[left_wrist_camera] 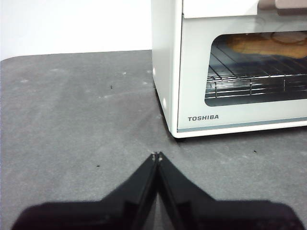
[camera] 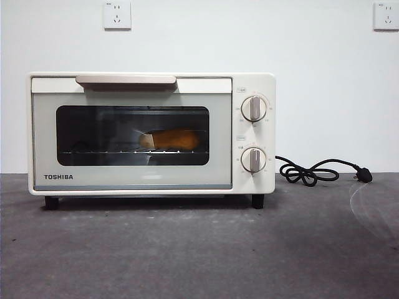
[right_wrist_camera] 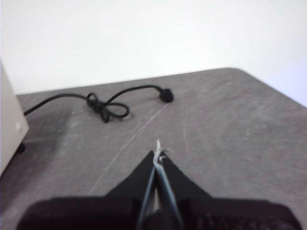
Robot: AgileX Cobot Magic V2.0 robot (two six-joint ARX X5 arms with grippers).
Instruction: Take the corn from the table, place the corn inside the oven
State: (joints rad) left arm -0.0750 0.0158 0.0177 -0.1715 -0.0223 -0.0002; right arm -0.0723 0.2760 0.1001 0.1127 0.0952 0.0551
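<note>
The left end effector (left_wrist_camera: 157,155) is hanging low over bare worktop (left_wrist_camera: 72,124) with its jaws pressed together on nothing, pointing toward the front corner of the oven (left_wrist_camera: 230,117) but standing apart from it. The right end effector (right_wrist_camera: 158,153) is likewise closed and empty, sitting over the worktop on the other side of the oven, with the black cord (right_wrist_camera: 103,108) lying knotted well beyond its tips and its plug resting on the worktop toward the far edge.

Neither arm is showing in the front view, so both are judged to be waiting clear of the work. The corn (camera: 171,140) is lying on the wire rack (camera: 124,151) inside the oven, behind the dark glass, and the door (camera: 131,140) is shut with its bar handle (camera: 126,80) up at the top. From this the task is looking finished, or at its very last step: the corn is off the worktop and inside. Any move left would call only for the arms to be holding back from the oven; nothing more seems to need grasping.

Through the glass the corn is showing as a yellow-orange tapered cob lying lengthwise across the rack, its paler end pointing away from the two knobs (camera: 254,108). Its surface detail is being dimmed by the tinted window.
</note>
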